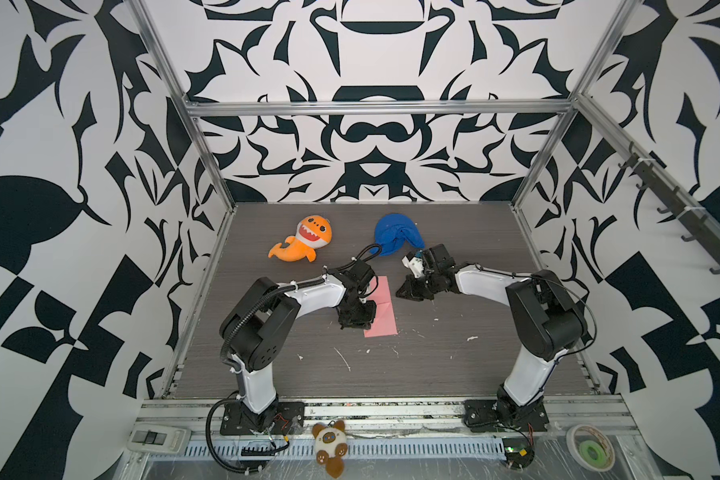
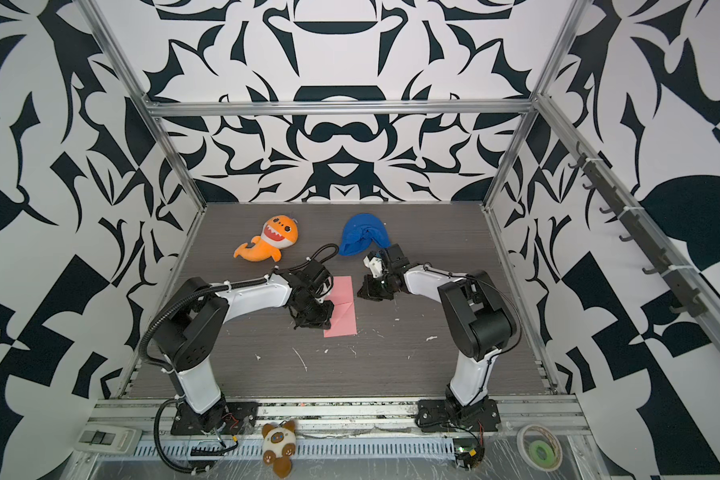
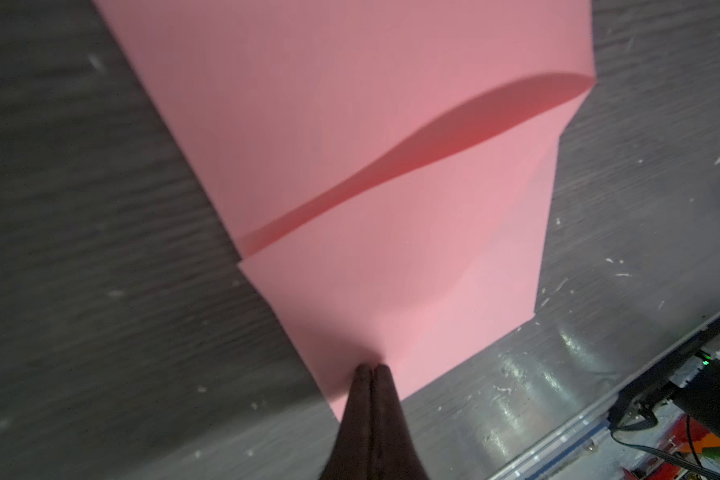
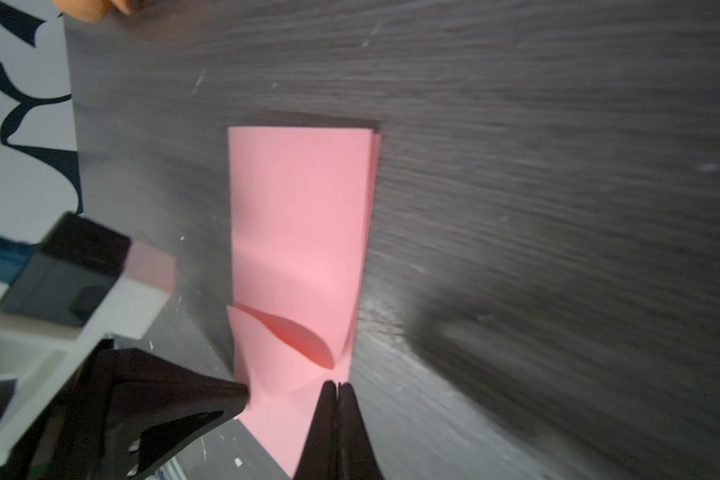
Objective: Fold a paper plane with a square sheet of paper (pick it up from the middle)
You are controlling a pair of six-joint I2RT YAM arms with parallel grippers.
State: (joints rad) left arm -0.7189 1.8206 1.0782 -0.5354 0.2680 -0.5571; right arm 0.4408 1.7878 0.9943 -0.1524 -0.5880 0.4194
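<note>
Surface: dark grey wood-grain tabletop (image 1: 454,365) boxed in by black-and-white patterned walls, with white flecks scattered over it.
Paper: thin matte pink paper sheet (image 1: 385,322), folded to a narrow strip. It lies at the centre of both top views, long side running up-down the frame.
Flap: in my left wrist view one layer of the sheet is turned over. Its curved edge stands lifted, with shadow under it.
Left gripper: black left gripper (image 3: 373,368), jaws pressed together, tips on the turned-over layer by the strip's left edge. I can't tell if any paper is caught between them.
Right gripper: black right gripper (image 1: 402,293), jaws pressed together, just beside the strip's right edge in both top views. In its wrist view the tips overlap the paper's near edge; I can't tell if they touch.
Clutter: orange shark plush toy (image 1: 304,243) is at the upper left of the paper. A crumpled blue cloth lump (image 1: 395,235) is above it. Both are clear of the sheet.
</note>
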